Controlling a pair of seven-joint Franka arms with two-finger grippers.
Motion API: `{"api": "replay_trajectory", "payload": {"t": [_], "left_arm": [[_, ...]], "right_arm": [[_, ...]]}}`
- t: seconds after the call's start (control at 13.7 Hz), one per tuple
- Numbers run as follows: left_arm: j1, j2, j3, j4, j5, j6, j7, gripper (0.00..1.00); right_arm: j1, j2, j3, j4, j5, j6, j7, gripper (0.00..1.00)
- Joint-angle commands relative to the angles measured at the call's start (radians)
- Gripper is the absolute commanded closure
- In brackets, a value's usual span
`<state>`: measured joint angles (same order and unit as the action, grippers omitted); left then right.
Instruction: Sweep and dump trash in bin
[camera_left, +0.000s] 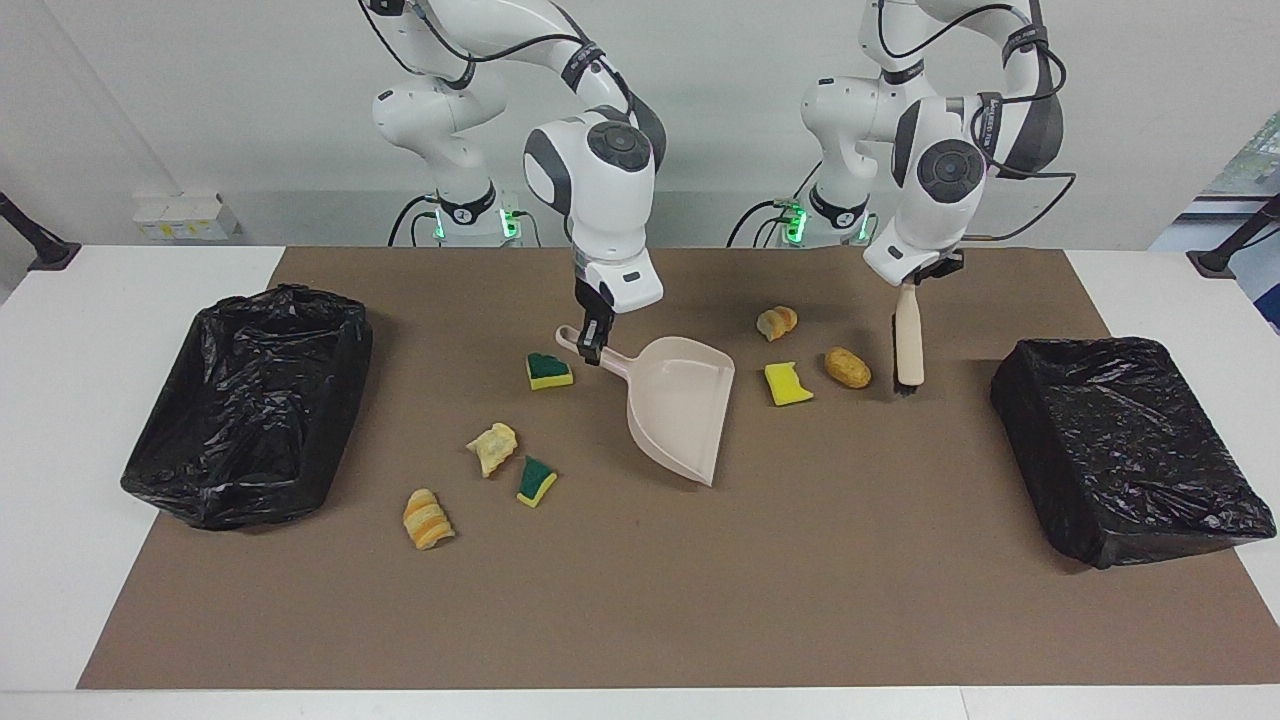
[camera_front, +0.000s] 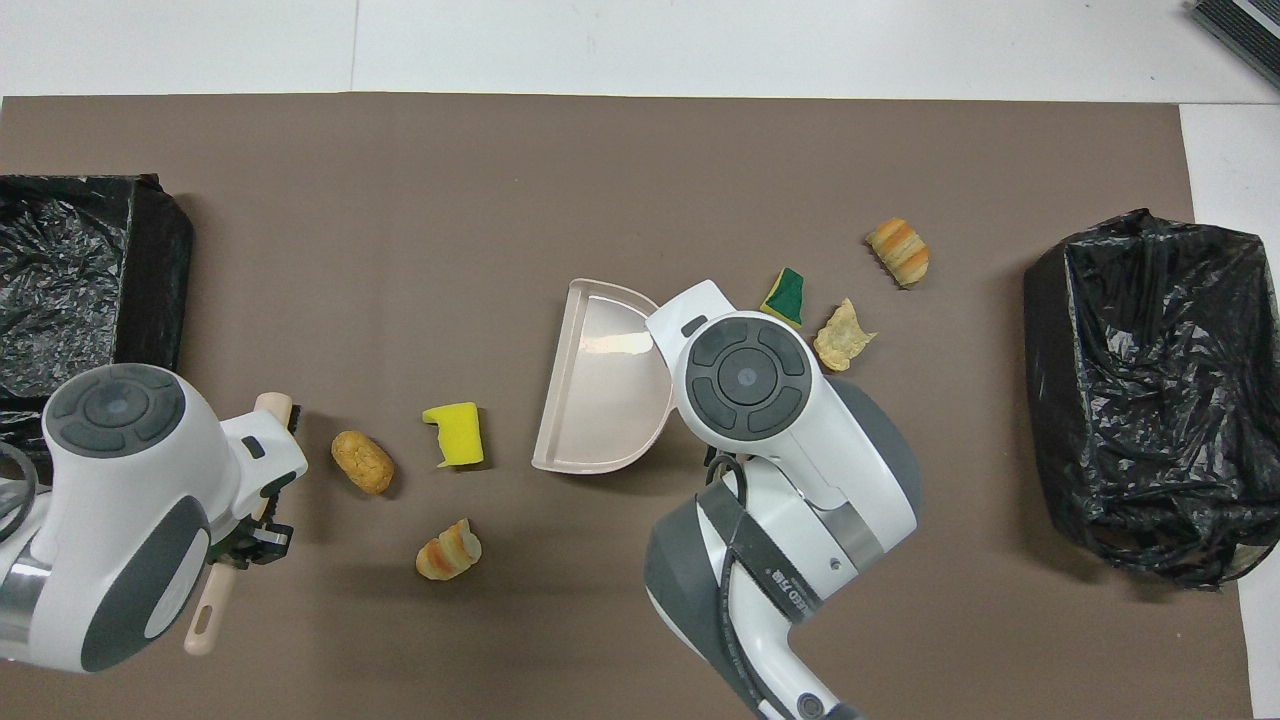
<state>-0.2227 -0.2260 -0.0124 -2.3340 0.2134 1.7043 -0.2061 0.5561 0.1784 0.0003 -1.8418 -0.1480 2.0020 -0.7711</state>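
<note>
Our left gripper (camera_left: 908, 290) has its jaws pinching the handle of the brush (camera_left: 908, 345), which hangs nearly level, bristles at the brown mat (camera_left: 640, 600). Our right gripper (camera_left: 592, 335) has its jaws clamped on the handle of the dustpan (camera_left: 680, 415), whose open mouth faces the left arm's end of the tabletop (camera_left: 60, 480).

In the facing view, the golden bread piece (camera_left: 848, 367) lies at nine o'clock of the bristles, the yellow sponge bit (camera_left: 787, 384) between it and the dustpan, a pastry piece (camera_left: 776, 322) at eleven o'clock of that sponge. Four more scraps (camera_left: 490, 447) lie at the dustpan's other flank, toward the right arm's bin (camera_left: 250, 400).

We judge the step in hand is sweeping bread and sponge into the dustpan. To do it well, we should keep the dustpan's lip flat on the mat and drag the bristles low, steadily, straight toward the mouth.
</note>
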Motion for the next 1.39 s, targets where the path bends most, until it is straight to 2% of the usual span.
{"api": "replay_trajectory", "payload": {"t": [0.0, 0.22, 0.73, 1.02, 1.32], "left_arm": [[-0.024, -0.024, -0.004, -0.083, -0.069, 0.102, -0.214, 1.0], [-0.096, 0.005, -0.004, -0.088, -0.169, 0.181, -0.32, 1.0], [-0.312, 0.151, -0.004, -0.035, -0.317, 0.394, -0.354, 1.0], [-0.432, 0.166, -0.004, 0.01, -0.388, 0.428, -0.389, 1.0], [-0.547, 0.172, -0.004, 0.074, -0.388, 0.399, -0.498, 1.0]], "right_arm": [[-0.015, -0.046, 0.007, -0.062, -0.019, 0.032, -0.167, 1.0], [-0.027, -0.062, 0.007, -0.131, -0.021, 0.13, -0.241, 1.0], [-0.018, -0.091, 0.009, -0.201, -0.01, 0.136, -0.287, 1.0], [-0.013, -0.088, 0.01, -0.205, -0.004, 0.146, -0.243, 1.0], [-0.018, -0.088, 0.009, -0.209, 0.01, 0.147, -0.235, 1.0]]}}
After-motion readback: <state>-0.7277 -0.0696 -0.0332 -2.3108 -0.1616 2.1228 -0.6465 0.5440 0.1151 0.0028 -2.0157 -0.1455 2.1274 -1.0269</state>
